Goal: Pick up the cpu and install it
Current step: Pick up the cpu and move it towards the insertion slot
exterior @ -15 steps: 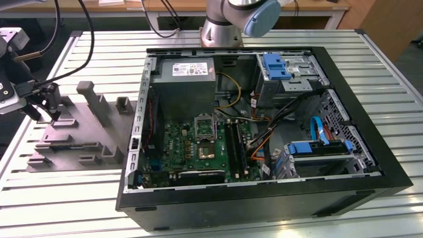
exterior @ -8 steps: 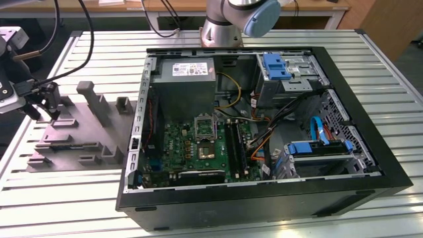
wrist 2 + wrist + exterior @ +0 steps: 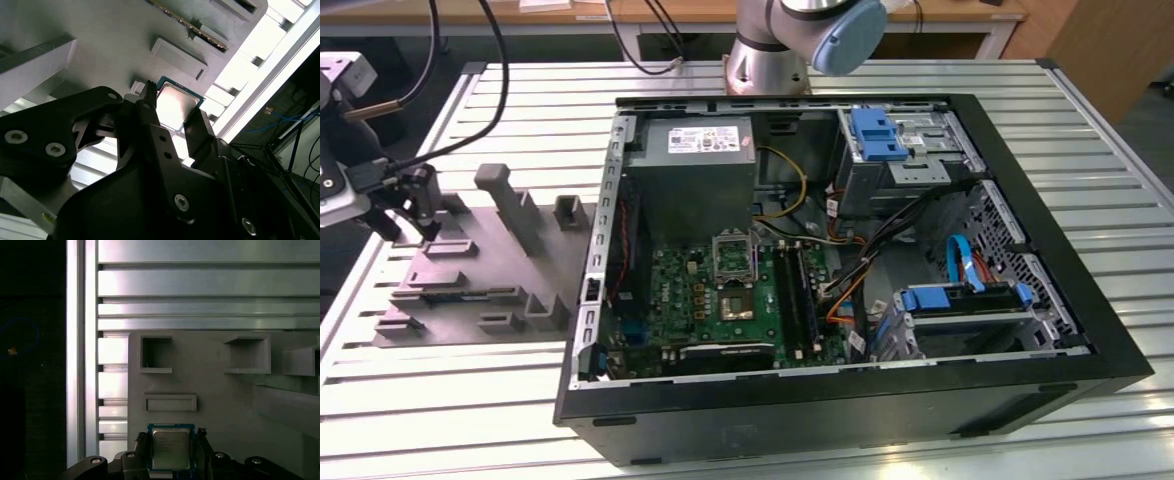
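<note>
At the exterior view's left, the arm's wrist is hanging low, its black two-fingered gripper point(image 3: 407, 230) pointing down onto the grey plastic tray with upright blocks point(image 3: 467, 275). The tray is lying on the slatted aluminium table point(image 3: 454, 400) beside the open black computer case point(image 3: 1067, 330). In both wrist views the fingers point(image 3: 141, 440) are clenching the small square silvery cpu with a green rim point(image 3: 171, 447) point(image 3: 176, 106) by two opposite edges, close to the tray's edge.

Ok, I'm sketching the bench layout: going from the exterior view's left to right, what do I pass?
Grey plastic tray with upright blocks → green circuit board in the open black computer case → blue-fronted metal drive cage.
</note>
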`<state>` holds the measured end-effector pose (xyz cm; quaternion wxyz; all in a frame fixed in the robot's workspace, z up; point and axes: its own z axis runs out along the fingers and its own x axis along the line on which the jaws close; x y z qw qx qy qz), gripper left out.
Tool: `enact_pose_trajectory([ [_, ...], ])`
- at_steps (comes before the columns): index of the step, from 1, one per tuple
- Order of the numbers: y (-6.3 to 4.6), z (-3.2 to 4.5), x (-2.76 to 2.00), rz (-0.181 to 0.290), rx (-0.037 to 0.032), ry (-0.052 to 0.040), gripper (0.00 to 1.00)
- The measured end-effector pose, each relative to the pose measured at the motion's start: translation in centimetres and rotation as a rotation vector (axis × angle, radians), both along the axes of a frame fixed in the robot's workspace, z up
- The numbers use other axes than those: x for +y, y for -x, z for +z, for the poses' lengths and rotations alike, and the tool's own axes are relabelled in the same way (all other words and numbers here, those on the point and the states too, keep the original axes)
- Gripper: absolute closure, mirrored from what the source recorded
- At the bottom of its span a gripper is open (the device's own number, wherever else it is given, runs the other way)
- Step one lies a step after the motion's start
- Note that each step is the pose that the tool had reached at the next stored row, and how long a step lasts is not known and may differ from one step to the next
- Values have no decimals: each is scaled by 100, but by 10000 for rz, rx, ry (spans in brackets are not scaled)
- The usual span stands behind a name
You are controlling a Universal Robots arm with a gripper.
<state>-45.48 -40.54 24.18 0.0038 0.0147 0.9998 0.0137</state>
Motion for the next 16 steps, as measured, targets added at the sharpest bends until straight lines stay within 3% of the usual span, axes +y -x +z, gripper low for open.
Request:
enact_pose_trajectory([
  [16,0,33,0,0,1,0,53],
])
